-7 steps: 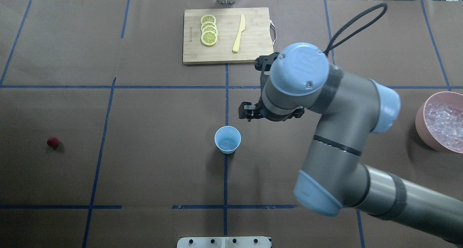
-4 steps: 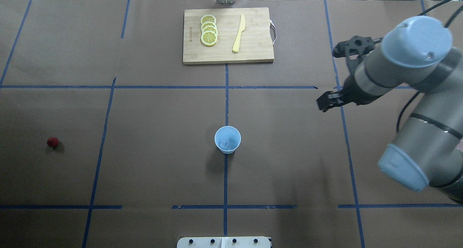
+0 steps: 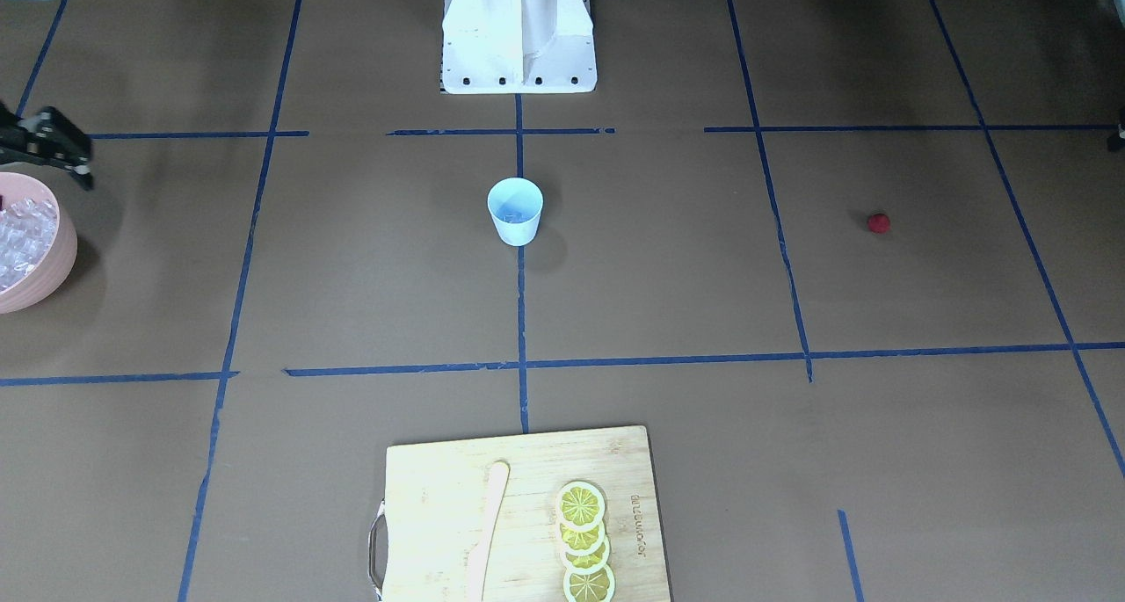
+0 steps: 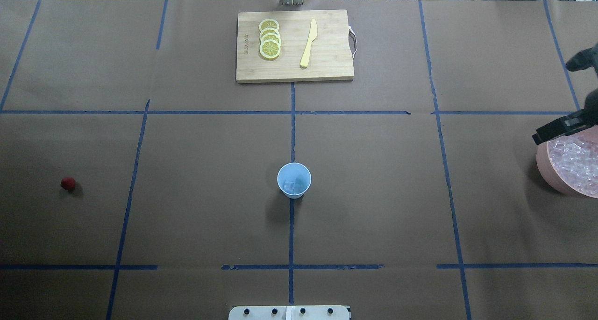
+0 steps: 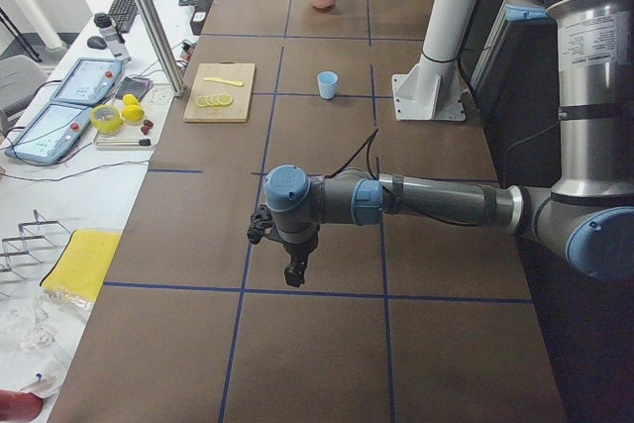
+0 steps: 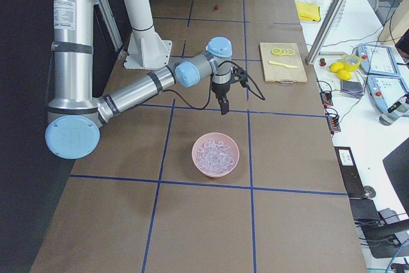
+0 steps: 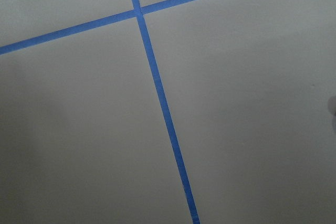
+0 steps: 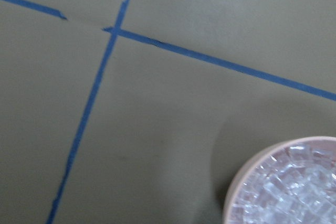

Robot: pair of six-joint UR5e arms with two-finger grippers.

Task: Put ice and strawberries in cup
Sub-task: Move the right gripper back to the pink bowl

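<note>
Brown paper crossed with blue tape is covering the surface (image 4: 373,194). At the centre of the overhead frame, the cup (image 4: 294,180) is standing upright with one clear cube lying inside. The strawberry (image 4: 68,184) is lying far left, well apart. At the right edge, the ice (image 4: 572,163) is being held in a pink bowl (image 4: 543,166), with the right fingers (image 4: 544,134) hanging near its rim. The left fingers (image 5: 293,274) are being pointed down over bare paper. Neither pair's spread can be told.

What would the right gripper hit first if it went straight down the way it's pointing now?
Probably the rim of the pink bowl or the ice just inside; the right gripper points down above that edge. Depth is unclear, so it may instead land on bare table beside it.
</note>
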